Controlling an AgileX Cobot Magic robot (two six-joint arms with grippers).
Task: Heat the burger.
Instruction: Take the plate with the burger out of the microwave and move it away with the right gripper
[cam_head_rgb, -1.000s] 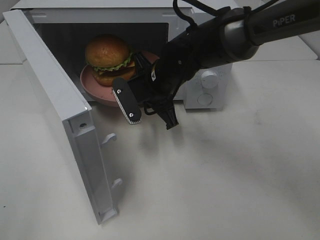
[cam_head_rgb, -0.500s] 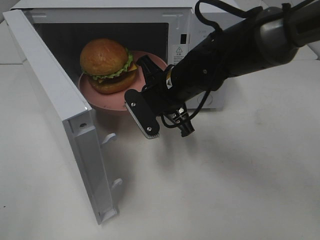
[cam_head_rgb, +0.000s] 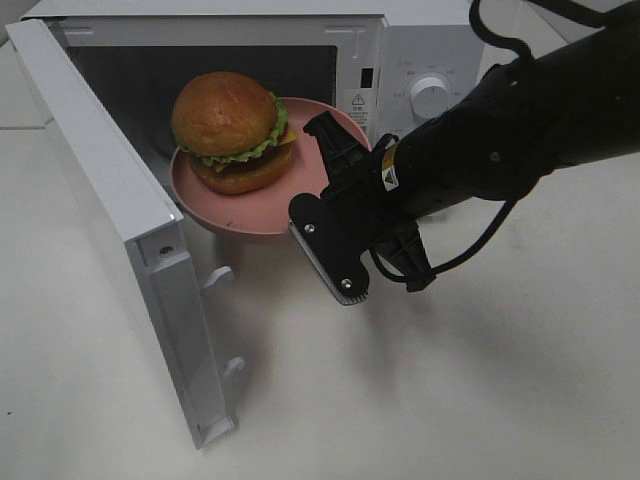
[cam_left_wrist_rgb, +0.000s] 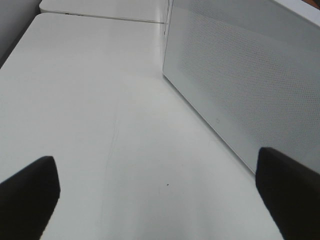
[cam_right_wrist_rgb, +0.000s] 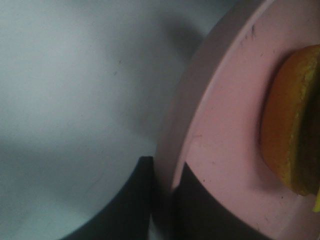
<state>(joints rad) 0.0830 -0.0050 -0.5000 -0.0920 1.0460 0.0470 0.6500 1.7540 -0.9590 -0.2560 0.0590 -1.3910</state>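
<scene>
White tabletop (cam_head_rgb: 480, 380) — microwave (cam_head_rgb: 400, 60) label unreadable.

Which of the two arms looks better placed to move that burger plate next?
The right. Its gripper is already shut on the rim of the round pink plate carrying the golden-bun burger at the white microwave opening. The left gripper hangs open beside the door, holding nothing.

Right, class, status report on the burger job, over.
Right pincer shut on round pink plate rim. Left pincer open, idle. Golden-bun burger on plate at white microwave mouth. Door open, nothing blocking.
</scene>
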